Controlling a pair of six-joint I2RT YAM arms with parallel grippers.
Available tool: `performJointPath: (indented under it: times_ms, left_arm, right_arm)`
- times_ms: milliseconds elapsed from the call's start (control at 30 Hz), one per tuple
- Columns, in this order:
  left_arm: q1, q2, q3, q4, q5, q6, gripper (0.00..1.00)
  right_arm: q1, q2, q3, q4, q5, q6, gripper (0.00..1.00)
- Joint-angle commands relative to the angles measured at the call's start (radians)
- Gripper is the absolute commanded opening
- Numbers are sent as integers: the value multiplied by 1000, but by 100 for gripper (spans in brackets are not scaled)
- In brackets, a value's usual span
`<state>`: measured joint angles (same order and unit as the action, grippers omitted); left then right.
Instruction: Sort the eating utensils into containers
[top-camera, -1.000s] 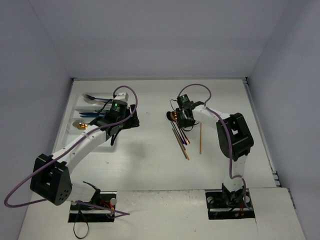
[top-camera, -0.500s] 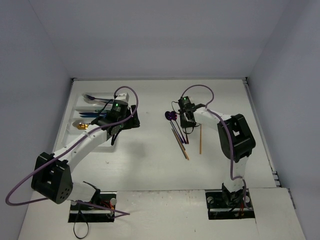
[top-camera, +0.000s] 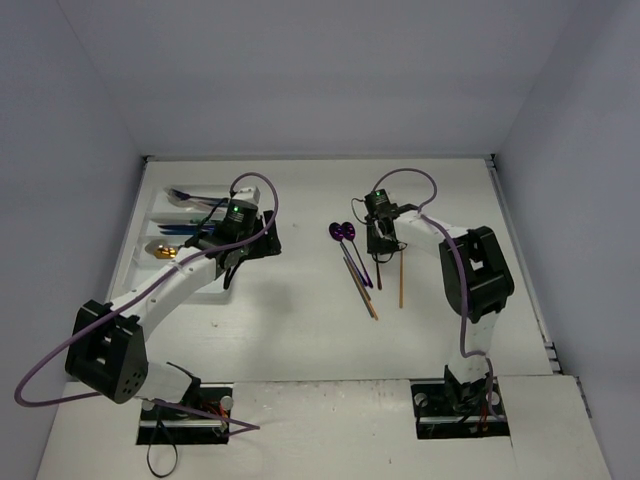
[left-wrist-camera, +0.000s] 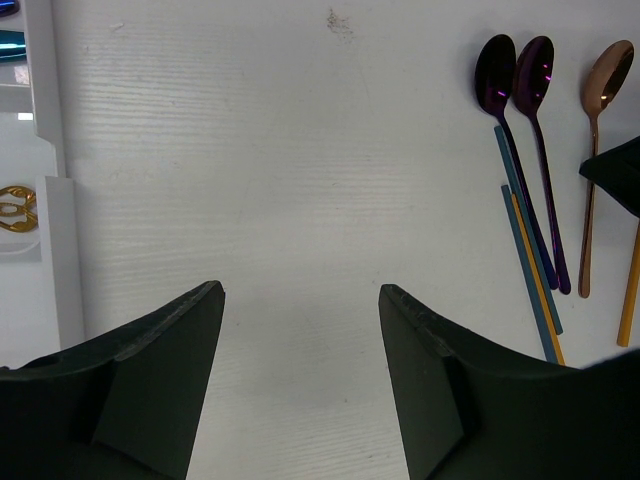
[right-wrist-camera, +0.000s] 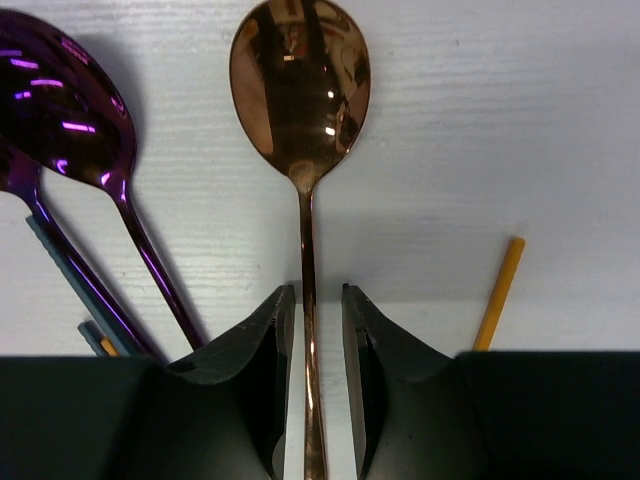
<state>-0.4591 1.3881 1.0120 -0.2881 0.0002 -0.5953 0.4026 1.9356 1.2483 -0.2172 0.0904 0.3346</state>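
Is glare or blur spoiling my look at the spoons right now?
Right wrist: copper spoon sharp, bowl mirrors its surroundings with small glints; purple spoon shows bright streaks. Left wrist: even light, table crisp, left tool dark with little surface detail. Top view: soft shadows, cutlery too small for detail.

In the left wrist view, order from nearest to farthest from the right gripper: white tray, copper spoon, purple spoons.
1. copper spoon, far right, handle between jaws of the right gripper.
2. purple spoons, just left of it.
3. white tray, far left.
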Motion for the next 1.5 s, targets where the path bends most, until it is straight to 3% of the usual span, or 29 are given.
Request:
performJointPath:
  times_ms: [0,100,167,233,400,567,767,1000,1467]
  left_arm:
    - [-3,-34,39,30,0,-7,61]
    - [-3,-34,39,33,0,-9,61]
    - [-3,-35,41,35,26,-14,61]
    - [-3,-35,49,37,41,-16,61]
    - [-7,-34,80,39,91,-22,61]
    - [-17,-33,114,107,178,-46,61]
    - [-28,-22,139,265,300,-116,61]
    - [-96,48,234,362,298,-94,61]
    - [-194,260,461,174,218,72,55]
  right_arm:
    - [-21,70,21,-48,1,11,22]
    - [-21,91,25,-48,-11,7,17]
    - [-22,109,30,-48,-23,4,4]
    - [-19,108,33,-50,-31,-2,0]
    - [-17,40,43,-48,5,-31,0]
    - [-7,-129,47,-50,13,-93,0]
    - [47,-293,50,-108,-80,-157,0]
    - [124,-460,1,-110,-236,-173,0]
    - [166,-541,-15,-110,-309,-178,0]
